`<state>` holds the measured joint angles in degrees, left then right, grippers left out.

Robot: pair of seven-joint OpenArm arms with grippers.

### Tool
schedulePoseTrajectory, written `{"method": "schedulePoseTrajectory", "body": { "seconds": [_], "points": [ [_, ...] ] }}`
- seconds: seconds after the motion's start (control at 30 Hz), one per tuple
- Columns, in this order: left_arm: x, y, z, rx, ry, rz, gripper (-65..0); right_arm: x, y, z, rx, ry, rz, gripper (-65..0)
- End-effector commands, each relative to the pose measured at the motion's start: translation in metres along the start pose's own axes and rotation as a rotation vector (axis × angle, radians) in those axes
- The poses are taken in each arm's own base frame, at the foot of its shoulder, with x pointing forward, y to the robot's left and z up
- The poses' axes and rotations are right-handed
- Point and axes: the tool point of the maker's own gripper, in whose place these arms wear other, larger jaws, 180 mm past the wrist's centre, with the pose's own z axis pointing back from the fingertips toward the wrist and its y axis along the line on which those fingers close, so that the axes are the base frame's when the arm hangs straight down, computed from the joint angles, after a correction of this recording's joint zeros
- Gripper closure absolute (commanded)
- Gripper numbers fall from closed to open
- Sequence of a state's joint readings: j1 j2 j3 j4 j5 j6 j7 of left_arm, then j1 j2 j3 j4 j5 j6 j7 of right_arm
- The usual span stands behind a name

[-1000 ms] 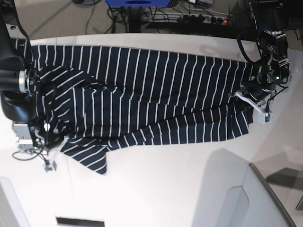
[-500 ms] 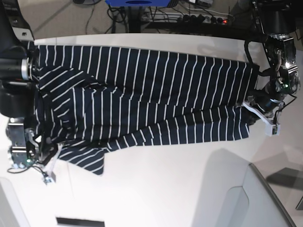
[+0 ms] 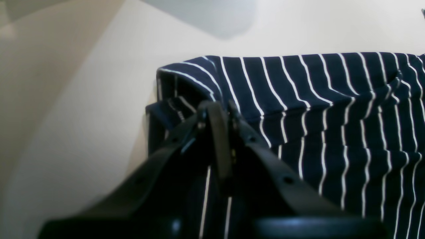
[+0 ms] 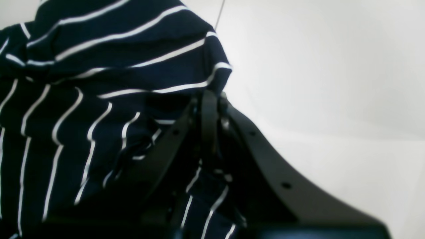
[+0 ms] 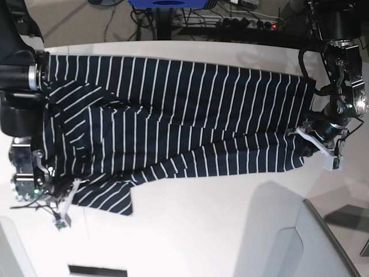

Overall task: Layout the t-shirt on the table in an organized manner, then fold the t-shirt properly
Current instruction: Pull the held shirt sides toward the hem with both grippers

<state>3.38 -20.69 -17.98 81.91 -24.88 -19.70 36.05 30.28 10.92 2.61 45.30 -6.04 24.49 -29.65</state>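
Note:
The dark navy t-shirt (image 5: pixel 173 115) with thin white stripes lies stretched sideways across the white table (image 5: pixel 202 231), with a folded layer along its near side. My left gripper (image 5: pixel 305 143) is at the shirt's right end. In the left wrist view this gripper (image 3: pixel 220 111) is shut on a folded edge of the t-shirt (image 3: pixel 332 116). My right gripper (image 5: pixel 51 178) is at the shirt's left end. The right wrist view shows it (image 4: pixel 209 99) shut on a bunched corner of the t-shirt (image 4: pixel 99 99), lifted a little off the table (image 4: pixel 332 83).
Grey shadows lie at the near right of the table. Cables and a power strip (image 5: pixel 248 23) lie on the floor beyond the curved far edge. A dark slot (image 5: pixel 98 269) shows at the near edge.
Both grippers have moved toward the table's near side while keeping hold of the shirt. The left gripper also went outward to the right, and the shirt's ends followed, pulling the fabric flatter.

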Motion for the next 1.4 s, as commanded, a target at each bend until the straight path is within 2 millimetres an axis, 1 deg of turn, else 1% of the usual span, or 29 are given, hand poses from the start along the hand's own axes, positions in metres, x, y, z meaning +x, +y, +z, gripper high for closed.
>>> {"method": "schedulePoseTrajectory", "body": {
  "seconds": [0.0,0.2,0.3,0.4,0.47,0.57,0.63,0.67,0.73,0.8,0.87,0.97,1.03,1.1,1.17,1.23,1.33,1.37],
  "points": [
    [0.019,0.005,0.004,0.004,-0.053,-0.015,0.0,0.022,-0.011,0.004,-0.019,-0.060,-0.003,0.0],
    [0.019,0.005,0.005,0.004,-0.055,-0.016,0.0,0.015,0.001,-0.013,0.030,-0.161,-0.046,0.0],
    [0.025,0.002,0.006,0.001,-0.068,-0.026,0.0,0.012,0.003,-0.017,0.042,-0.209,-0.067,0.0],
    [0.032,-0.001,0.009,-0.002,-0.085,-0.041,0.0,0.022,0.002,-0.015,0.041,-0.290,-0.076,0.0],
    [0.032,-0.001,0.010,0.001,-0.065,-0.049,0.0,0.026,0.001,-0.014,0.041,-0.328,-0.079,0.0],
    [0.044,0.014,0.023,0.045,-0.092,-0.032,0.0,0.034,0.001,-0.012,0.040,-0.400,-0.089,0.0],
    [0.052,0.016,0.028,0.053,-0.111,-0.033,0.0,0.035,0.000,-0.011,0.039,-0.412,-0.091,0.0],
    [0.052,0.017,0.029,0.056,-0.111,-0.036,0.0,0.036,-0.004,-0.010,0.032,-0.414,-0.089,0.0],
    [0.050,0.016,0.028,0.056,-0.105,-0.040,0.0,0.036,-0.004,-0.010,0.032,-0.414,-0.089,0.0],
    [0.041,0.016,0.029,0.055,-0.086,-0.038,0.0,0.034,-0.004,-0.010,0.033,-0.411,-0.089,0.0],
    [0.038,0.015,0.029,0.052,-0.081,-0.035,0.0,0.032,-0.005,-0.011,0.031,-0.407,-0.089,0.0],
    [0.029,0.014,0.030,0.047,-0.064,-0.031,0.0,0.032,-0.007,-0.010,0.030,-0.406,-0.088,0.0],
    [0.029,0.013,0.031,0.046,-0.066,-0.035,0.0,0.029,-0.015,-0.009,0.017,-0.402,-0.084,0.0],
    [0.032,0.011,0.033,0.045,-0.076,-0.043,0.0,0.027,-0.018,-0.008,0.013,-0.399,-0.083,0.0],
    [0.027,0.011,0.034,0.045,-0.066,-0.042,0.0,0.027,-0.017,-0.008,0.014,-0.398,-0.080,0.0],
    [0.025,0.010,0.035,0.044,-0.062,-0.040,0.0,0.026,-0.023,-0.007,0.005,-0.393,-0.069,0.0],
    [0.026,0.006,0.036,0.037,-0.069,-0.042,0.0,0.021,-0.013,-0.011,0.017,-0.356,0.020,0.0],
    [0.026,0.002,0.036,0.031,-0.074,-0.038,0.0,0.014,-0.011,-0.014,0.016,-0.314,0.044,0.0]
  ]
}}
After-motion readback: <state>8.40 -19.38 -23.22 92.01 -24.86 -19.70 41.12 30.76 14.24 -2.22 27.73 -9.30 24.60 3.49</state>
